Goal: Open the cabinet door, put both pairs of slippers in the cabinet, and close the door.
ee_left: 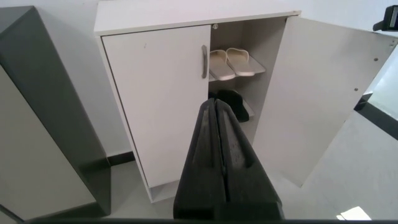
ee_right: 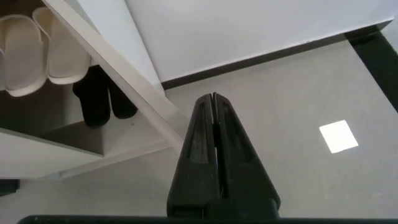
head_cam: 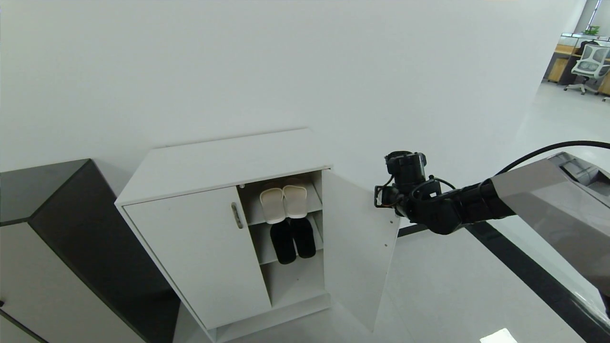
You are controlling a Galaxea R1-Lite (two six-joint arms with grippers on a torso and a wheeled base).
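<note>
The right gripper, pinched shut, hung by the open door of the white cabinet. Inside it, white slippers sat above black slippers.

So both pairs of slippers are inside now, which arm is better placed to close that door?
Probably the right. The right gripper sits beside the open door's free edge, so it could push it shut. The left gripper faces the closed door, farther from the open one.
</note>
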